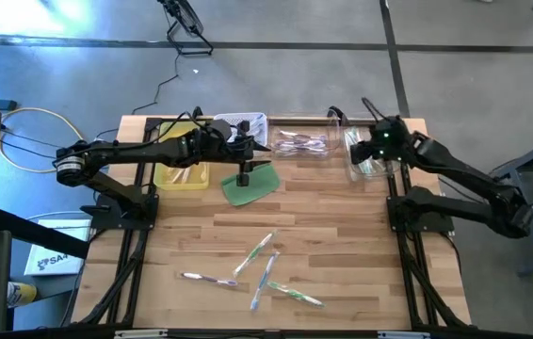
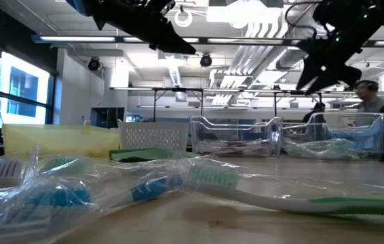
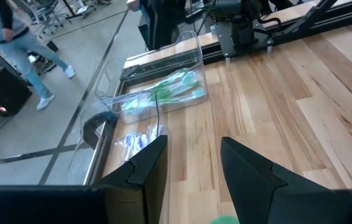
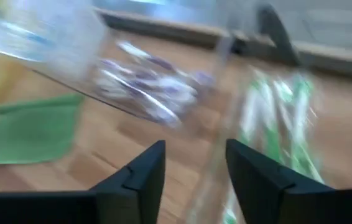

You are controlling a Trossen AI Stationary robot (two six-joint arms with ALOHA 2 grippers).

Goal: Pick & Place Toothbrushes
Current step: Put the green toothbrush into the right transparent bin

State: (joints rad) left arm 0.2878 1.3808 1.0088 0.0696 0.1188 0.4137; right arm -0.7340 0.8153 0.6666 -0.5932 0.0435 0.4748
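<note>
A wooden table [image 1: 342,217] carries a row of containers along its far edge: a yellow bin [image 1: 180,175], a white slotted basket [image 1: 244,124] and two clear plastic bins, the middle one [image 1: 301,143] holding purple-handled brushes, the right one [image 1: 368,155] green ones. Loose toothbrushes [image 1: 257,268], slim sticks in clear shiny wrappers with green, blue and purple handles, lie scattered near the table's front edge. A flat green pad [image 1: 249,185] sits by the yellow bin. The left gripper [image 1: 245,151] hangs over the white basket, its fingers [image 3: 148,165] spread with nothing between. The right gripper [image 1: 372,155] hovers over the right bin, fingers [image 4: 145,171] parted and empty. Motion blur smears the right wrist view's contents.
</note>
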